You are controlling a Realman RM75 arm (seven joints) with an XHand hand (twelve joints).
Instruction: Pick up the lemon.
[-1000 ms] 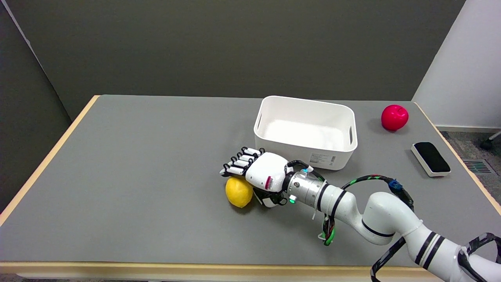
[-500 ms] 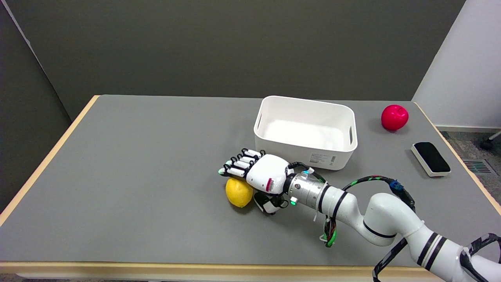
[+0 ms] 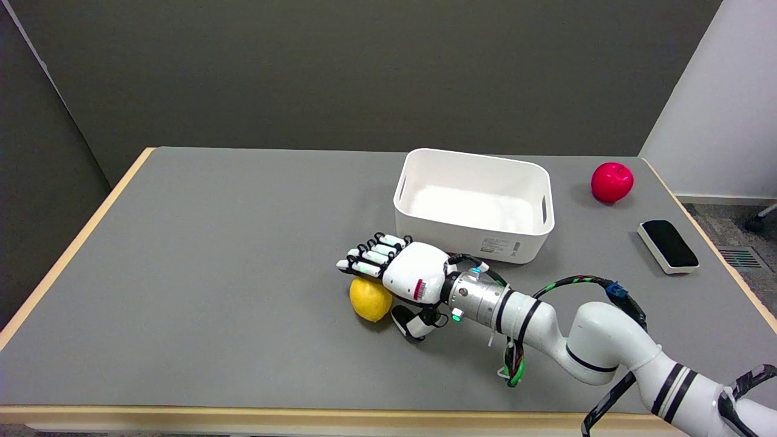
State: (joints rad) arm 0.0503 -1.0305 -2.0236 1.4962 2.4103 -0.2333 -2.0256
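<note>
In the head view, the round yellow lemon [image 3: 371, 299] lies on the grey-topped table [image 3: 212, 273] a little below the middle of the frame, in front of and to the left of the white rectangular plastic bin [image 3: 475, 206]. The right hand [image 3: 397, 276], black and white, reaches in from the lower right and sits over the lemon's upper right side. Its fingers [image 3: 369, 258] stretch out flat above the fruit and its thumb [image 3: 410, 321] hangs low to the lemon's right. The hand is spread wide and holds nothing; whether it touches the lemon cannot be told.

The lemon looks firm, light and smooth-skinned, so it would likely roll or slip under a one-sided push; taking it across its middle, fingers on the far side and thumb on the near side, seems safest.

Compared with a second ago, the thumb has swung out and down away from the lemon, and the fingers have edged slightly left. The lemon has not moved.
</note>
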